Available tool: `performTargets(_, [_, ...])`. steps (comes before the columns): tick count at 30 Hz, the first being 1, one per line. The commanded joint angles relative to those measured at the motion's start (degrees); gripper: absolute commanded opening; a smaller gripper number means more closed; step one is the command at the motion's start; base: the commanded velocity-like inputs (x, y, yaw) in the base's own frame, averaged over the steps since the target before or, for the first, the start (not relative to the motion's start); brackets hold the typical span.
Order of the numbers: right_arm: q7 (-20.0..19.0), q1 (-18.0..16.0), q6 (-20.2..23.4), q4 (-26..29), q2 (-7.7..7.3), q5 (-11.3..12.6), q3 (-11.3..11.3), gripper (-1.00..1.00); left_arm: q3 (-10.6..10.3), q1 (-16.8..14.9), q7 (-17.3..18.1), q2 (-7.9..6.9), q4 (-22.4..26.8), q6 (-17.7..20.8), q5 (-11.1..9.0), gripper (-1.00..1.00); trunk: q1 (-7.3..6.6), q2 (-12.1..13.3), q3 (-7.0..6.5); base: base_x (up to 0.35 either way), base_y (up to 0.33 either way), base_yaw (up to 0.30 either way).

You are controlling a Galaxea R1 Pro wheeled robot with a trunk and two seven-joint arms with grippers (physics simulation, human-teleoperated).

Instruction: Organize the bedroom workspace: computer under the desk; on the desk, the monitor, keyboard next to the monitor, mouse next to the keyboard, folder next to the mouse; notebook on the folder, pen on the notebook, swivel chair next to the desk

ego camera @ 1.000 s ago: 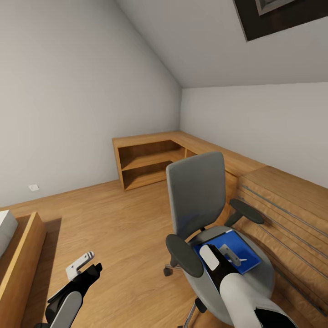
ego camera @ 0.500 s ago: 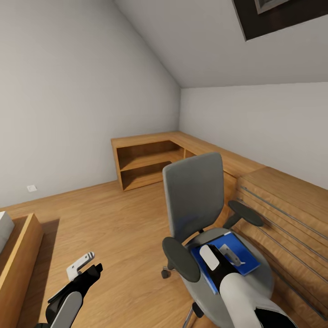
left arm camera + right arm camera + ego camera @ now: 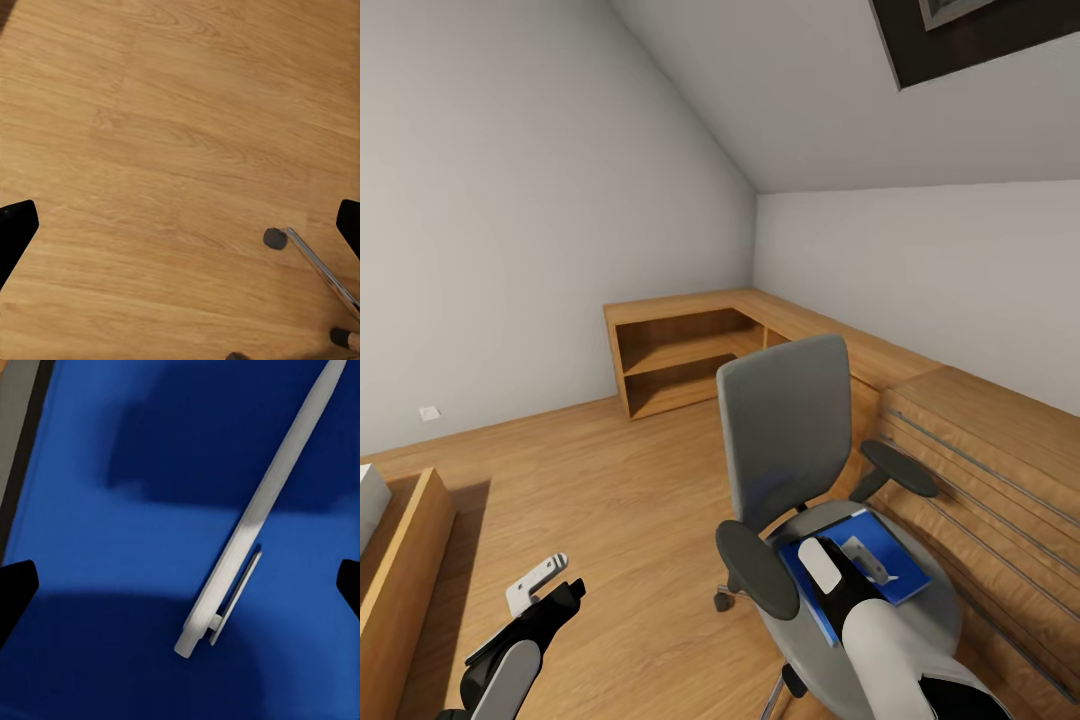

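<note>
1. The swivel chair [image 3: 800,470] is the biggest thing here. It stands at about 5 o'clock in the head view, right beside a long wooden chest [image 3: 980,460]. It sits on wheels, so I think a hard push down on the seat could make it roll or spin away.

2. The blue folder [image 3: 905,575] lies flat on the chair seat. It is smooth, so it may slide if something bumps it, and then it could slip off onto the wooden floor [image 3: 610,480].

3. The right gripper [image 3: 850,560] hangs just over the folder. In the right wrist view its black fingers [image 3: 15,589] are spread wide apart and hold nothing.

4. The left gripper [image 3: 545,590] is low at about 7 o'clock, over bare floor. Its fingers [image 3: 15,229] are spread wide too, with nothing in them. A chair wheel [image 3: 274,238] shows near it, so a swing of that arm could knock the chair.

5. The pen [image 3: 259,506] is the smallest thing. It lies on the folder, slanted from 1 o'clock to 7 o'clock between the right fingers. It is thin and round, so I think it could roll away or squirt out if the fingers close a bit off to one side.
</note>
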State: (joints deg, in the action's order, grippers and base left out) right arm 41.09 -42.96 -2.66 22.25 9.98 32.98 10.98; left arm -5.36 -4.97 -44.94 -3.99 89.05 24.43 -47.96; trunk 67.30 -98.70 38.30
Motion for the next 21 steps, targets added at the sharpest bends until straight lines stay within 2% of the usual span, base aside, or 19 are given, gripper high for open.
performTargets(1, [0.12,-0.02,-0.25,0.08,0.02,0.57,0.05,1.0,-0.1,-0.04,-0.46,-0.06,0.08,0.11,-0.32,1.0,0.0,-0.03,0.06,0.0,0.0,0.0])
performTargets(3, [0.05,-0.02,-0.2,0.04,-0.65,1.5,0.28,1.0,-0.1,-0.04,-0.48,-0.07,0.08,0.1,-0.36,1.0,0.0,-0.03,0.06,0.0,0.0,0.0])
performTargets(6, [-0.57,-0.02,0.0,0.01,-2.22,4.99,0.69,1.0,-0.09,-0.04,-0.55,-0.12,0.08,0.1,-0.49,1.0,0.0,-0.03,0.06,0.0,0.0,0.0])
performTargets(9, [-1.42,-0.02,0.78,0.0,-2.86,7.32,0.8,1.0,-0.09,-0.04,-0.57,-0.13,0.08,0.1,-0.53,1.0,0.0,-0.03,0.06,0.0,0.0,0.0])
performTargets(13, [-2.02,-0.02,2.1,-0.01,-3.16,8.53,0.86,1.0,-0.09,-0.04,-0.58,-0.14,0.08,0.1,-0.55,1.0,0.0,-0.03,0.06,0.0,0.0,0.0])
performTargets(21, [-2.25,-0.02,2.84,-0.01,-3.29,9.07,0.88,1.0,-0.09,-0.04,-0.65,-0.07,0.08,0.09,-0.56,1.0,0.0,-0.03,0.06,0.0,0.0,0.0])
